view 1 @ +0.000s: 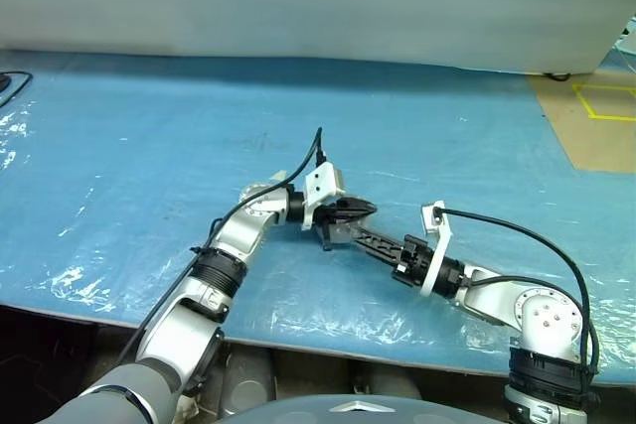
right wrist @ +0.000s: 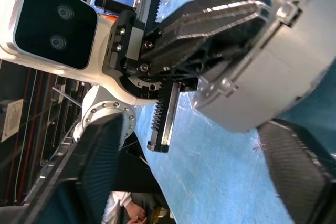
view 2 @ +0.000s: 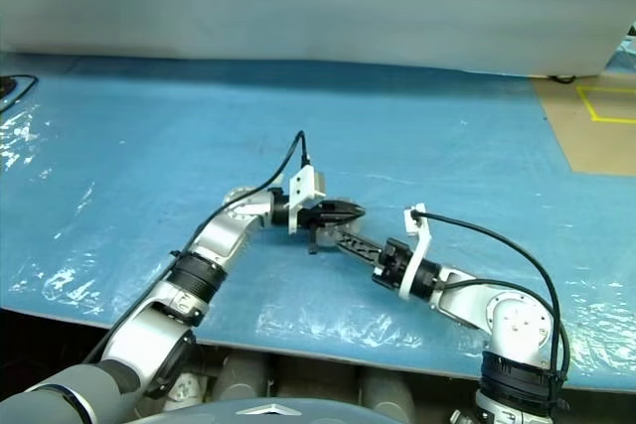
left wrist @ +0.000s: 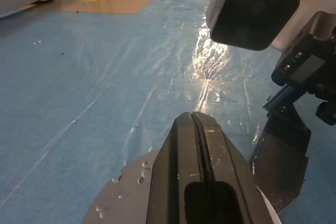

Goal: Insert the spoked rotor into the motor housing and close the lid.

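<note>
Arms meet mid-table: left gripper (view 1: 360,212) jaws clamped on motor housing (right wrist: 273,77); right gripper (view 1: 343,232) jaws wide around it.

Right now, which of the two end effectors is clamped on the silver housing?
The left end effector: its black fingers are pressed together on the round silver housing. The right end effector stands wide open beside it.

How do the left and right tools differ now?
The left tool is shut, the right tool open. The left tool has a round silver part at its tip; the right tool holds nothing. The left tool points right, the right tool forward-left at it. Both are over the blue table.
</note>
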{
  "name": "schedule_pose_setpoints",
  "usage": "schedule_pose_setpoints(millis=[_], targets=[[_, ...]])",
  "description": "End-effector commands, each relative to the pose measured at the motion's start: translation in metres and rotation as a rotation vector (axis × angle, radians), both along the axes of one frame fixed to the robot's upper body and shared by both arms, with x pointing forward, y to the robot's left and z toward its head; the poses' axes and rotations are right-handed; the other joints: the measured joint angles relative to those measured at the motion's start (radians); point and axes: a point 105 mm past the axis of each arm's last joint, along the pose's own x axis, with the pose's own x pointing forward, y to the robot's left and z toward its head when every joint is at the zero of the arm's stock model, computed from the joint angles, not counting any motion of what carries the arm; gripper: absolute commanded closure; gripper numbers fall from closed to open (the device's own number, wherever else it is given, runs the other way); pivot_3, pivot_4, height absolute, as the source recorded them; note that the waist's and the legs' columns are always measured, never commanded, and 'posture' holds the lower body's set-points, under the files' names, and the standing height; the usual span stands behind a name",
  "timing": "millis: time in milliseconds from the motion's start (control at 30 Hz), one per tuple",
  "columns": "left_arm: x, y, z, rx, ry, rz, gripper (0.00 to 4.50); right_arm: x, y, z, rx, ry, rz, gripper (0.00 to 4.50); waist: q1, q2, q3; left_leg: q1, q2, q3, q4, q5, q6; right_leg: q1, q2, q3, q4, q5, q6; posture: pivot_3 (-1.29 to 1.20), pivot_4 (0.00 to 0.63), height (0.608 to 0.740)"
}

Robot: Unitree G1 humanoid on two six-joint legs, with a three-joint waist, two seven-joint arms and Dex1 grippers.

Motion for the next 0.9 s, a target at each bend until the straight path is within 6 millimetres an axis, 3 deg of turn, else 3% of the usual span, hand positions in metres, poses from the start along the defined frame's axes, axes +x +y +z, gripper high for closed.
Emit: schedule_pose_setpoints(millis=[33, 133, 367, 533, 767, 900], targets=[[-0.009, 0.003, -0.037, 0.104, 0.098, -0.002, 4.5, 0.003, 0.007, 0.02, 0.019, -0.112, 0.015, 0.28, 0.0, 0.0, 0.0, 0.0, 0.0, 0.0, 0.0, 0.0, 0.0, 0.0, 0.0, 0.0, 0.0, 0.0, 0.0, 0.0, 0.15, 0.74], [-0.008, 0.003, -0.037, 0.104, 0.098, 0.001, 4.5, 0.011, 0.006, 0.008, -0.091, -0.11, -0.021, 0.28, 0.0, 0.0, 0.0, 0.0, 0.0, 0.0, 0.0, 0.0, 0.0, 0.0, 0.0, 0.0, 0.0, 0.0, 0.0, 0.0, 0.15, 0.74], [-0.005, 0.006, -0.037, 0.104, 0.096, 0.016, 4.5, 0.032, -0.005, 0.014, -0.04, -0.124, -0.175, 0.28, -0.005, 0.0, 0.0, 0.0, 0.0, 0.0, 0.0, 0.0, 0.0, -0.001, 0.001, 0.0, 0.0, 0.0, 0.001, 0.0, 0.15, 0.74], [-0.002, 0.009, -0.036, 0.104, 0.094, 0.03, 4.5, 0.035, -0.008, 0.012, -0.036, -0.093, -0.207, 0.28, -0.006, 0.0, 0.0, 0.0, 0.001, 0.0, 0.0, 0.0, 0.0, -0.001, 0.001, 0.0, 0.0, 0.001, 0.001, 0.0, 0.15, 0.74], [0.004, 0.012, -0.035, 0.105, 0.087, 0.049, 4.5, 0.029, -0.004, 0.003, -0.072, -0.047, -0.156, 1.8, -0.004, 0.0, 0.0, 0.001, 0.0, 0.0, 0.0, 0.0, 0.0, 0.0, 0.001, 0.0, 0.0, 0.001, 0.001, 0.0, 0.15, 0.74], [0.006, 0.013, -0.035, 0.104, 0.085, 0.059, 4.5, 0.029, -0.004, 0.003, -0.069, -0.042, -0.157, 3.16, -0.003, 0.001, 0.0, 0.0, 0.0, 0.0, 0.0, 0.0, 0.0, 0.0, 0.001, 0.0, 0.0, 0.001, 0.002, 0.0, 0.15, 0.74]])
